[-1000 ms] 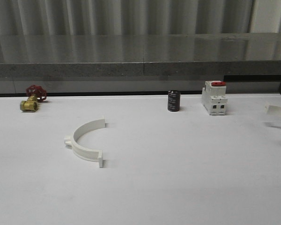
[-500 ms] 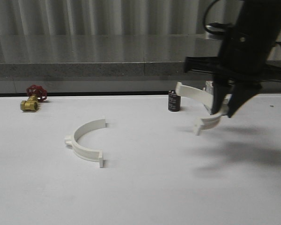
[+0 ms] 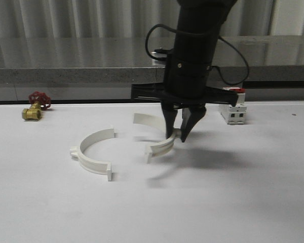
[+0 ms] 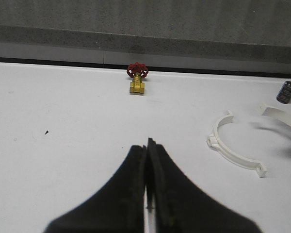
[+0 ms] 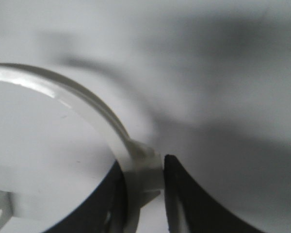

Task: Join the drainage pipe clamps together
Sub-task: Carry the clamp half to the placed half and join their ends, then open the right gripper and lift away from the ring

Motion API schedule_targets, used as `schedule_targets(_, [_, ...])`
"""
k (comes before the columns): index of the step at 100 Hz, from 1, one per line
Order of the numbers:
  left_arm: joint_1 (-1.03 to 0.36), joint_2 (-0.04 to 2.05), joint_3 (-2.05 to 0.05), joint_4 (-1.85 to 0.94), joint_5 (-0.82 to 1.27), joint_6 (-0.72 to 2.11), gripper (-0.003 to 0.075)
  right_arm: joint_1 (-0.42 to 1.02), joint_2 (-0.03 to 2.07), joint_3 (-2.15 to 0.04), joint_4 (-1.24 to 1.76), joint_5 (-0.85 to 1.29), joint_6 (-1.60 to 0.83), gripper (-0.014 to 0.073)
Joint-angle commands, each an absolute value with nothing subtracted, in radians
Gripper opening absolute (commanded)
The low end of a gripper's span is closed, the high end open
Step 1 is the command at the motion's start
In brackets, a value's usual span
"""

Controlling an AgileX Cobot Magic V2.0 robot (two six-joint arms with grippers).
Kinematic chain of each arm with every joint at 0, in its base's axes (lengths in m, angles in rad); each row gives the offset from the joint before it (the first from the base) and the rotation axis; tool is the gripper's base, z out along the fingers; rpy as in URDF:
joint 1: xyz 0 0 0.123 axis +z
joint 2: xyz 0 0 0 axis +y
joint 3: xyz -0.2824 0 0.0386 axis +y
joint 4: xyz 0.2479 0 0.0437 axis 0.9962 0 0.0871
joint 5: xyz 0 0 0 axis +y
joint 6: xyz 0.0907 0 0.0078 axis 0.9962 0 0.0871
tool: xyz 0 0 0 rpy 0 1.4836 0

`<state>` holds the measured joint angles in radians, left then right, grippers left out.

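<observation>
From the front, the right gripper point(image 3: 178, 134) hangs straight down over the middle of the white table point(image 3: 233, 202), its fingers pinched on the arc of one pipe clamp half point(image 3: 154, 135). That half rides just clear of the surface, its open side turned toward the other clamp half point(image 3: 93, 152), which lies flat and untouched to its left. The two curves face each other, near but apart, so the held piece seems placed for its end tabs to meet the resting ones (a judgement from the facing openings, not a thing seen). A brass valve with a red handwheel point(image 3: 34, 107) sits at the far left, and a white breaker with a red switch point(image 3: 232, 107) stands behind the arm; both are well out of the way.

In the left wrist view, the left gripper point(image 4: 147, 160) has its black fingers pressed together on nothing, hovering over bare table. The resting half-ring point(image 4: 233, 150) lies ahead and to one side, with a small black cylinder point(image 4: 286, 91) beyond it and the valve point(image 4: 137, 80) near the back edge.

The right wrist view is close: dark fingers point(image 5: 182, 194) clamp the white band point(image 5: 136, 165) at its outer lug, probably because the lug offers a sure purchase and leaves both tabs free for joining.
</observation>
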<state>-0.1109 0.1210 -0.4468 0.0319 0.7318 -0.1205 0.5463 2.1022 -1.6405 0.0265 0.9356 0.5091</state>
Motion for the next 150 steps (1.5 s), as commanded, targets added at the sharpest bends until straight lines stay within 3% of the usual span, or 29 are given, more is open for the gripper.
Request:
schedule_targets(1, [-0.109,0.133,-0.471,0.031,0.663,-0.120,-0.0021,0.563,2.082,-1.715,0.013,0.940,0.532,-0.0063])
schedule_targets(87, [-0.109,0.133,-0.471,0.031,0.663,-0.120,-0.0021,0.603,2.218,-1.870,0.000,0.981,0.651,-0.0060])
schedule_targets(97, [-0.109,0.133,-0.471,0.031,0.663,-0.120,-0.0021,0.608,2.220,-1.870,0.006,0.984,0.651,0.0019])
schedule_targets(111, [-0.109,0.133,-0.471,0.031,0.663,-0.120,-0.0021,0.617,2.221,-1.877,0.012,0.973,0.651,0.0295])
schedule_targets(121, [-0.109,0.133,-0.471,0.031,0.663,-0.120,-0.0021,0.617,2.215,-1.885,0.012,0.976,0.651,0.0428])
schedule_targets(150, [-0.109,0.133,-0.471,0.031,0.663,-0.120,-0.0021,0.588,2.110,-1.870,0.009,1.044,0.521,0.0447])
